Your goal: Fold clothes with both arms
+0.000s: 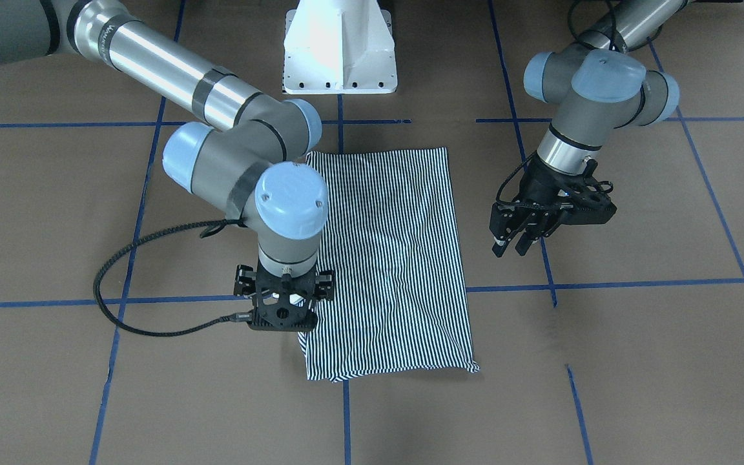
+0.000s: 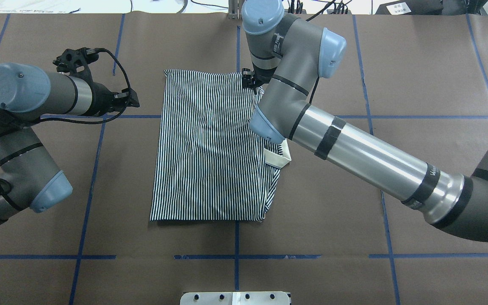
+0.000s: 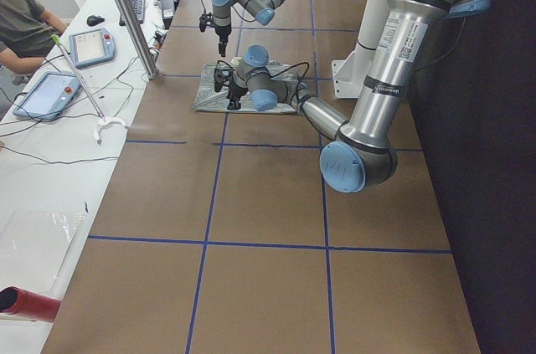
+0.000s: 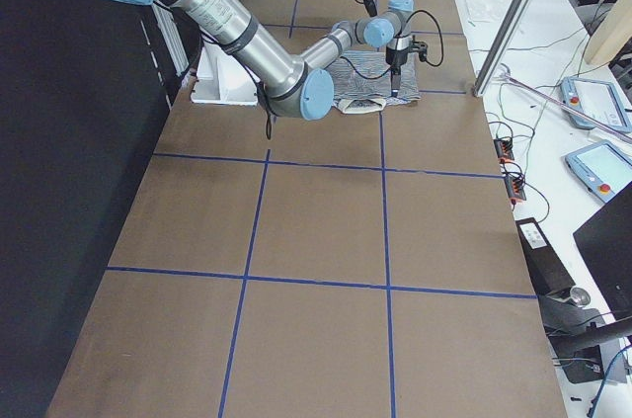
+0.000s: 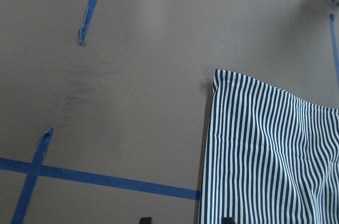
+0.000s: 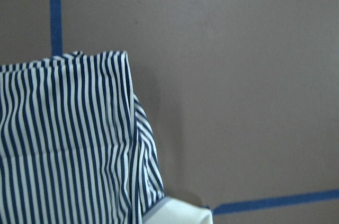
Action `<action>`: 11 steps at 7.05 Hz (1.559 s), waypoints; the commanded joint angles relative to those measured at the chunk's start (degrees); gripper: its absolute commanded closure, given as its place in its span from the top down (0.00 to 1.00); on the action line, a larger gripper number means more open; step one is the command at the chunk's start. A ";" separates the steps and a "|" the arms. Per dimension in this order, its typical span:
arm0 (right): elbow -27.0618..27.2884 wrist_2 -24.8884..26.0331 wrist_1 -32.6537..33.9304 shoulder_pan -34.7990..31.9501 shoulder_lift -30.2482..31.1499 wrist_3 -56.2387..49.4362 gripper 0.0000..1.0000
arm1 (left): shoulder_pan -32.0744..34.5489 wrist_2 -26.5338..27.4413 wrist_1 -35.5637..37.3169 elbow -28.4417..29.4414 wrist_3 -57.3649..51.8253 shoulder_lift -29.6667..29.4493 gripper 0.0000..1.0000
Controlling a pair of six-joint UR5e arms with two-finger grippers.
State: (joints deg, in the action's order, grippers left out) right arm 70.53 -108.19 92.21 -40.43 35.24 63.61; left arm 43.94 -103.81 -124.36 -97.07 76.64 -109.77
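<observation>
The striped cloth [image 2: 210, 148] lies folded into a tall rectangle in the middle of the table. Its cream strip [image 2: 281, 156] pokes out from the right edge, under my right arm. My right gripper [image 2: 250, 82] points straight down over the cloth's far right corner [image 1: 310, 349]; it is open. The right wrist view shows that corner [image 6: 69, 139] and the cream strip [image 6: 177, 213]. My left gripper [image 1: 511, 248] hangs open and empty above bare table, left of the cloth [image 5: 275, 155].
The white pedestal [image 1: 340, 48] stands at the robot's side of the table. Blue tape lines [image 2: 100, 178] cross the brown table cover. A side bench with tablets [image 3: 92, 44] and a metal pole [image 3: 130, 15] lies past the far edge.
</observation>
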 commanded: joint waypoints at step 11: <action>27.82 17.67 -3.97 24.16 20.74 54.51 0.76 | -0.09 -0.08 0.00 -1.72 0.09 1.40 0.54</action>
State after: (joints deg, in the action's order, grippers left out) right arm 98.35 -90.33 89.50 -16.69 55.23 118.03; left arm 43.86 -103.89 -124.37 -98.70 76.73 -108.40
